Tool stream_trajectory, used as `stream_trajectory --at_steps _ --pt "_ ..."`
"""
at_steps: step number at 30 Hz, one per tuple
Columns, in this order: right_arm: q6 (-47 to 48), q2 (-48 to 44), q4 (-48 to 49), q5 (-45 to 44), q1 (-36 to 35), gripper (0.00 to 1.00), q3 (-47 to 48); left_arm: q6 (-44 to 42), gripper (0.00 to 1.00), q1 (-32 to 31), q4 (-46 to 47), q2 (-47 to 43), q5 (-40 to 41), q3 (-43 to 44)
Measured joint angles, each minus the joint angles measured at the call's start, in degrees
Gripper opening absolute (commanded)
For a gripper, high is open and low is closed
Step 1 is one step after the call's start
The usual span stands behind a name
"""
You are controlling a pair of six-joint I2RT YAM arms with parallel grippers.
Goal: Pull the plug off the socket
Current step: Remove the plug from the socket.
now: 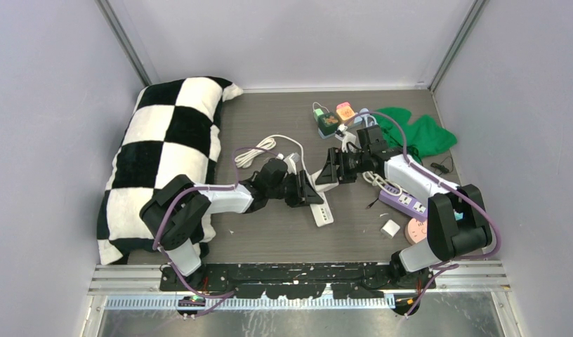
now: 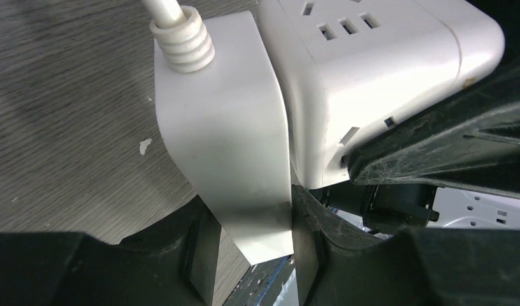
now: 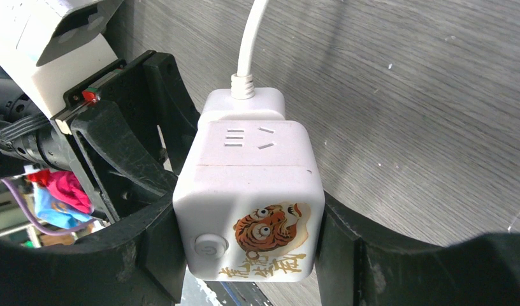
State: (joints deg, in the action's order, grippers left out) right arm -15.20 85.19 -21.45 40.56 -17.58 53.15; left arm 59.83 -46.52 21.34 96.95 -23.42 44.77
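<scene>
Left gripper (image 2: 248, 252) clenched on the flat white power strip; tiger-sticker cube plug seated in it, clamped by my right gripper (image 3: 248, 261); risks: my hold covers only the strip's middle, so it may slip; a skewed pull may bind the pins.

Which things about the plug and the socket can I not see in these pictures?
- Plug pins: in the left wrist view the plug lies flush against the power strip, which hides them.
- Plug-socket joint: in the top view the left gripper and right gripper cover it, and it is too small.
- Power strip body: in the right wrist view it is mostly behind the cube plug.
- The far end of the cord: cut off by the top edge of the right wrist view.
</scene>
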Motion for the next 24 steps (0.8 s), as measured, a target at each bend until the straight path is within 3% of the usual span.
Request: stream_trajectory --at_steps 14,24 --pt "2.27 0.37 -0.04 6.47 4.70 0.01 -0.87 -0.09 0.00 0.09 3.06 -0.20 1.05 -0.81" --pt "1.07 0.28 0.90 3.74 2.64 0.01 -1.31 0.17 0.00 0.20 3.67 0.11 0.59 -1.68"
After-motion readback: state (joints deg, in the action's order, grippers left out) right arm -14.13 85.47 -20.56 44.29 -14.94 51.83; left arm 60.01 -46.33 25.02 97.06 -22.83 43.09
